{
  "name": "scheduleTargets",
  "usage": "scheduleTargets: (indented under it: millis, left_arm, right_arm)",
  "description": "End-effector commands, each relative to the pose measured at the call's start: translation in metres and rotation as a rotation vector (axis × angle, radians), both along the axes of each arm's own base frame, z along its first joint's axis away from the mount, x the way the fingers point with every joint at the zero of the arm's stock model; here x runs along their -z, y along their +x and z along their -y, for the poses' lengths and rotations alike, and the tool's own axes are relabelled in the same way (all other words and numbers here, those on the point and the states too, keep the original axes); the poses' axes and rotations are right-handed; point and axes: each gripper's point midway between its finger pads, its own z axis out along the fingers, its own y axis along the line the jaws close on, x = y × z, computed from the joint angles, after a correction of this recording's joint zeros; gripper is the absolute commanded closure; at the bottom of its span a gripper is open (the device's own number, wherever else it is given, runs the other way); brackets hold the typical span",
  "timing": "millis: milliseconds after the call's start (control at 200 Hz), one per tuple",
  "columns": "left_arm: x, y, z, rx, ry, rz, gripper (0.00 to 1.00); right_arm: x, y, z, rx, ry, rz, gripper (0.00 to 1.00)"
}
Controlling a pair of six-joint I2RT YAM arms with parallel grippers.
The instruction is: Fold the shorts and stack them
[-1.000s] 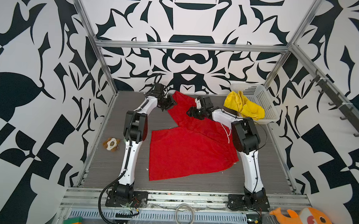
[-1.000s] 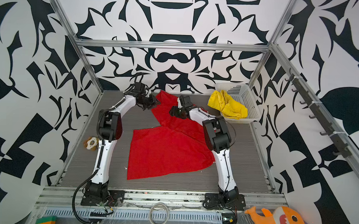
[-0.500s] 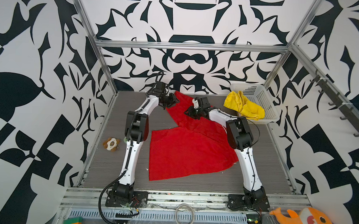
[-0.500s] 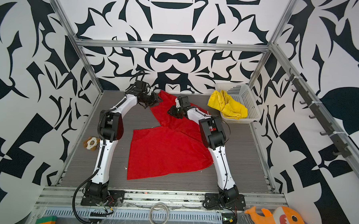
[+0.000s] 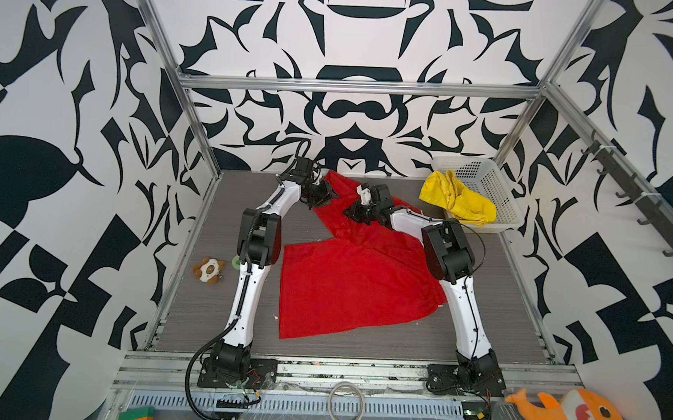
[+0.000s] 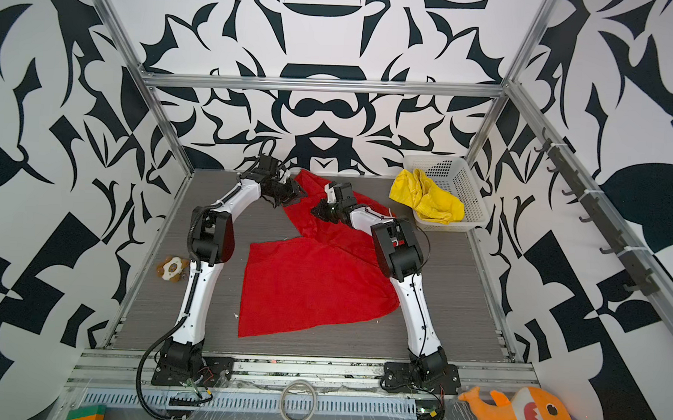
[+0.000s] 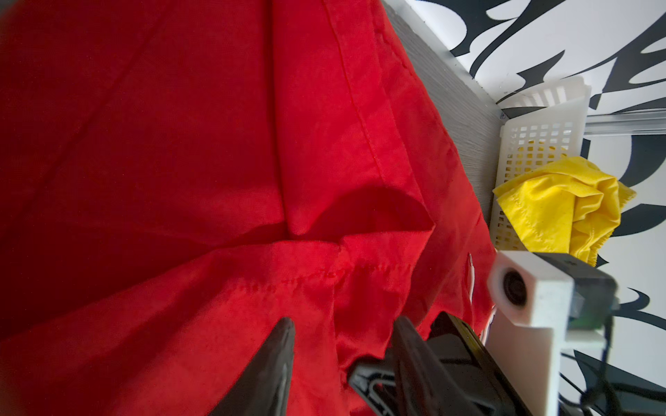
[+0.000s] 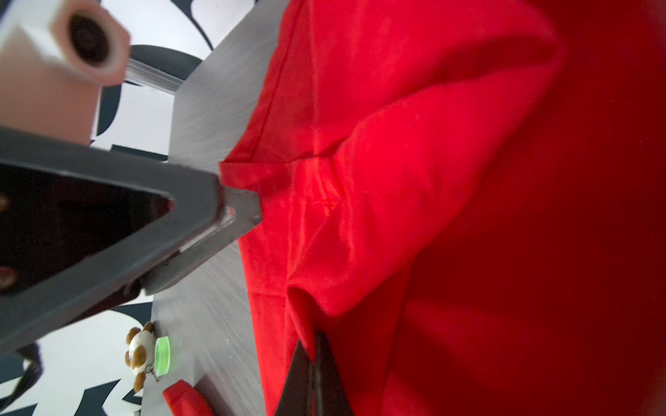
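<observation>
Red shorts (image 5: pixel 347 281) spread on table (image 5: pixel 213 314), no fold finished; right gripper (image 8: pixel 312 351) fingers pinched shut on red fabric; left gripper (image 7: pixel 342 345) fingers parted over cloth, gripping nothing visible; yellow shorts (image 5: pixel 458 198) crumpled on basket (image 5: pixel 496 186), untouched; stacking not begun.

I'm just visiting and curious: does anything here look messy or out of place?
Yes. The yellow shorts hang crumpled over the white basket's rim, and the red shorts lie skewed, one leg trailing toward the back wall.

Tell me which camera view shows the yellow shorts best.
A top view: the yellow shorts lie crumpled over the near rim of the white basket, fully visible. The left wrist view shows them at the edge, partly hidden. The right wrist view misses them.
</observation>
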Motion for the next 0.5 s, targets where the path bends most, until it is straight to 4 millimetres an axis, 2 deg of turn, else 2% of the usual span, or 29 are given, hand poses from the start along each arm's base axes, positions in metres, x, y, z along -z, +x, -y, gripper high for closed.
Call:
scheduleTargets:
  millis: [0,140,265,410,495]
  left_arm:
    - [0.008,-0.002,0.005,0.020,-0.010,-0.016,0.52]
    - [0.011,-0.003,0.002,0.022,0.011,-0.012,0.49]
    - [0.003,0.001,-0.006,0.020,0.015,0.020,0.46]
    - [-0.020,0.008,-0.028,0.044,-0.004,0.120,0.45]
    - [-0.039,0.003,-0.037,0.128,-0.004,0.227,0.46]
  right_arm:
    - [-0.055,-0.003,-0.019,-0.066,0.083,0.129,1.00]
    - [-0.062,-0.007,-0.025,-0.095,0.089,0.160,1.00]
    - [-0.068,-0.015,-0.026,-0.127,0.078,0.193,1.00]
    - [-0.074,-0.029,-0.021,-0.187,0.026,0.284,1.00]
    - [-0.077,-0.036,-0.019,-0.230,-0.004,0.342,1.00]
